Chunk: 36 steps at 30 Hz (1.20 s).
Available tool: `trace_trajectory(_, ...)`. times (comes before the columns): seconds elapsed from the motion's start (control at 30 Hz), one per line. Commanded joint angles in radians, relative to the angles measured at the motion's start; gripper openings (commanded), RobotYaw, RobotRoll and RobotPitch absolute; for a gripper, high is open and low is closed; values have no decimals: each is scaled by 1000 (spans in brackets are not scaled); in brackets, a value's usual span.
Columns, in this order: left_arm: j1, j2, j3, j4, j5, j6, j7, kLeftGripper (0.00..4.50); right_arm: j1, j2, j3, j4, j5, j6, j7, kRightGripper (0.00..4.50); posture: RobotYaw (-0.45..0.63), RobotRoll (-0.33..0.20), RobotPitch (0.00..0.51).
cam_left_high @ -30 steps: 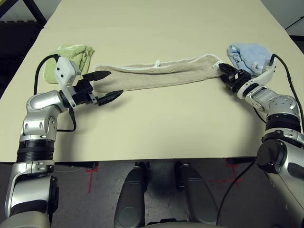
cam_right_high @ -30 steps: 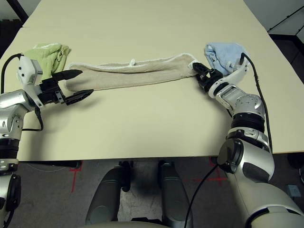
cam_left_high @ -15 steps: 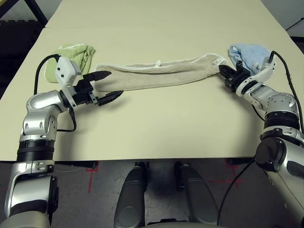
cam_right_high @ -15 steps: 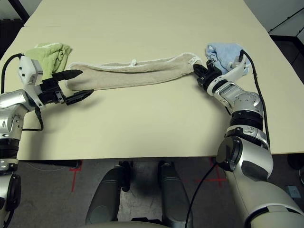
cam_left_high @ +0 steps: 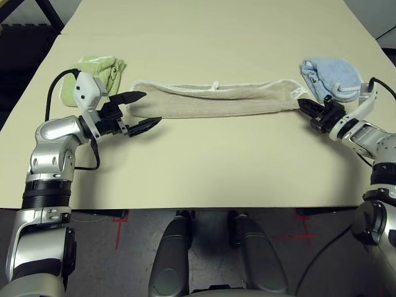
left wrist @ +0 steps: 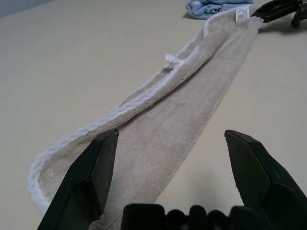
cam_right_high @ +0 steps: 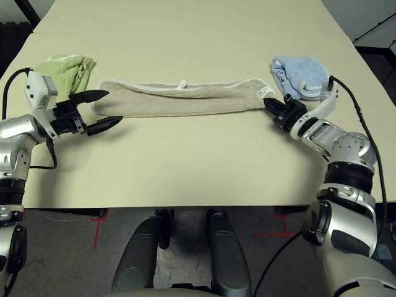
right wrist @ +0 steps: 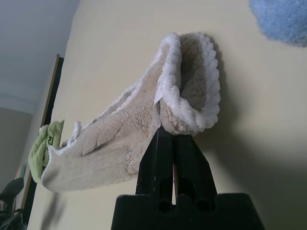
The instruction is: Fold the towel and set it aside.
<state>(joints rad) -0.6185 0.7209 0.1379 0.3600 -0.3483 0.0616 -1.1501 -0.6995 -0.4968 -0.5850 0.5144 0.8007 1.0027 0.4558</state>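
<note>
The beige towel [cam_left_high: 216,102] lies folded into a long narrow strip across the table, white edging along its far side and a small loop at mid-length. My right gripper [cam_left_high: 308,107] is shut on the towel's right end, beside the small label, and holds that end slightly raised. In the right wrist view the fingers [right wrist: 172,148] pinch the doubled edge of the towel [right wrist: 120,139]. My left gripper [cam_left_high: 150,108] stands open at the towel's left end. In the left wrist view its two fingers [left wrist: 91,177] spread to either side of the towel [left wrist: 182,110] without gripping it.
A crumpled light green towel [cam_left_high: 99,68] sits just beyond my left gripper. A light blue towel [cam_left_high: 331,74] lies just beyond my right gripper. The tan table [cam_left_high: 204,167] has bare room between the strip and its front edge, and more behind the strip.
My right gripper has shut on the towel's right end and drawn it right and toward me, pulling the strip straighter and sliding it right. The left arm has stayed put.
</note>
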Motion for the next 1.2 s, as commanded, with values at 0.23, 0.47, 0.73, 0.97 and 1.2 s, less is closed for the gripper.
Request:
trace_trajectory(0.23,-4,3,-14,14,9,-9,-18,4500,-16,15,-8,-17,28,-32,25,38,-51,0,226)
trace_trajectory(0.47,8,10,-9,0,8,-5,-14,4500,-67,-26,94,-9,46,28,229,38,-33,0,213)
trace_trajectory(0.73,6,10,-8,1,12,-8,-8,4500,-129,-75,323,-2,-51,-16,467,38,-25,0,201)
trace_trajectory(0.97,8,10,-6,-4,13,-8,0,4500,-173,4,408,-11,-126,-71,458,38,-12,0,198)
trace_trajectory(1.2,15,14,-3,-13,13,-6,7,4500,-168,46,510,-97,-183,-54,441,38,-8,0,199)
